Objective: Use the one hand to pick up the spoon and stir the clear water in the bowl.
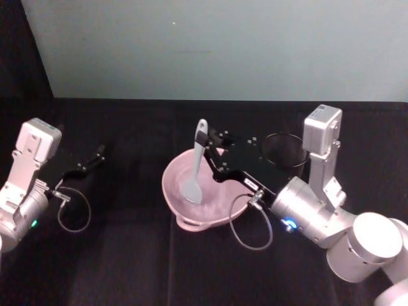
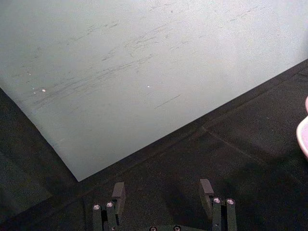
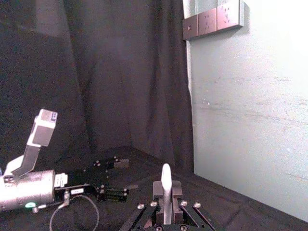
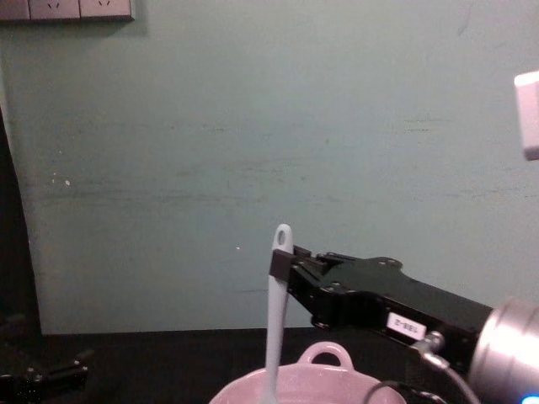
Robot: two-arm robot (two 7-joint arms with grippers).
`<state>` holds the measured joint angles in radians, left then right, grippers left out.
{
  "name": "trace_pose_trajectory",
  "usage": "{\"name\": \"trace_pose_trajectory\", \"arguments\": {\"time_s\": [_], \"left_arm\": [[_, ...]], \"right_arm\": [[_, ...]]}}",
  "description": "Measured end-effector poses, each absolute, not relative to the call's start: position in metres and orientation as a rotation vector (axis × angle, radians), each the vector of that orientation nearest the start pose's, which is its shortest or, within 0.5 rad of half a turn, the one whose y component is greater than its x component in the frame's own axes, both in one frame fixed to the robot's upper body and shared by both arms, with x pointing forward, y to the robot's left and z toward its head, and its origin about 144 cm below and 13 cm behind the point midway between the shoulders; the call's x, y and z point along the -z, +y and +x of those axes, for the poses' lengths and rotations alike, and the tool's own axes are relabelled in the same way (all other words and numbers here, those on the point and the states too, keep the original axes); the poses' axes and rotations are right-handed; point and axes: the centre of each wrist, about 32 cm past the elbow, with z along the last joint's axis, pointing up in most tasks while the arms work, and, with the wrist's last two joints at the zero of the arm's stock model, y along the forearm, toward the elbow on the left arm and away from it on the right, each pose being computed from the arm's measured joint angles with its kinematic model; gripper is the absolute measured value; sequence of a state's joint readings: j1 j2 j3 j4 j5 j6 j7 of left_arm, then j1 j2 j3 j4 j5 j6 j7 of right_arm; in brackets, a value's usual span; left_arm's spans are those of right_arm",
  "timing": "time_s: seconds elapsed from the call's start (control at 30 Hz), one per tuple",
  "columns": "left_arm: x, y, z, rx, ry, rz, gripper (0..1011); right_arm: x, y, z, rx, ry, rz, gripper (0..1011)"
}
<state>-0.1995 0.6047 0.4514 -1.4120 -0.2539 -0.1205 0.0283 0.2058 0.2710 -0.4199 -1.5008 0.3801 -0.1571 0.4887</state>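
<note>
The pale pink bowl (image 1: 175, 182) sits mid-table; its loop handle rises in the chest view (image 4: 324, 352). The white spoon (image 1: 197, 159) stands nearly upright, its scoop down inside the bowl and its holed tip up (image 4: 282, 236). My right gripper (image 1: 205, 139) reaches in from the right over the bowl and is shut on the spoon's upper handle (image 3: 166, 179). The water (image 1: 217, 199) is a faint sheen inside the bowl, hard to make out. My left gripper (image 2: 162, 192) rests open and idle at the left, apart from the bowl (image 2: 304, 132).
A black wire-mesh cup (image 1: 284, 150) stands just right of the bowl, behind my right arm. The table is covered in black cloth (image 1: 127, 255). A pale wall (image 1: 223, 44) runs along the back. Loose cable loops hang from both wrists.
</note>
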Motion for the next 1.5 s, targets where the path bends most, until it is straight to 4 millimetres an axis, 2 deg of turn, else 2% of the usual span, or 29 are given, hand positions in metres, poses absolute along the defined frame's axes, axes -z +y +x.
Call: {"name": "trace_pose_trajectory", "arguments": {"time_s": [0.2, 0.33, 0.6, 0.8, 1.07, 1.3, 1.5], "left_arm": [[-1.14, 0.31, 0.489, -1.248, -0.285, 0.304, 1011], [-1.14, 0.31, 0.489, -1.248, -0.285, 0.304, 1011], [-1.14, 0.31, 0.489, -1.248, -0.285, 0.304, 1011], [-1.14, 0.31, 0.489, -1.248, -0.285, 0.304, 1011], [-1.14, 0.31, 0.489, -1.248, -0.285, 0.305, 1011], [-1.14, 0.31, 0.489, -1.248, -0.285, 0.304, 1011], [-1.14, 0.31, 0.489, -1.248, -0.285, 0.304, 1011]], "right_arm": [[-1.161, -0.175, 0.507, 0.717, -0.121, 0.171, 108], [-1.159, -0.17, 0.523, 0.765, -0.151, 0.166, 108], [-1.159, -0.178, 0.538, 0.863, -0.201, 0.136, 108], [-1.164, -0.194, 0.532, 0.899, -0.245, 0.119, 108], [-1.175, -0.216, 0.507, 0.818, -0.218, 0.1, 108], [-1.171, -0.208, 0.497, 0.726, -0.158, 0.099, 108], [-1.165, -0.193, 0.501, 0.682, -0.134, 0.109, 108]]}}
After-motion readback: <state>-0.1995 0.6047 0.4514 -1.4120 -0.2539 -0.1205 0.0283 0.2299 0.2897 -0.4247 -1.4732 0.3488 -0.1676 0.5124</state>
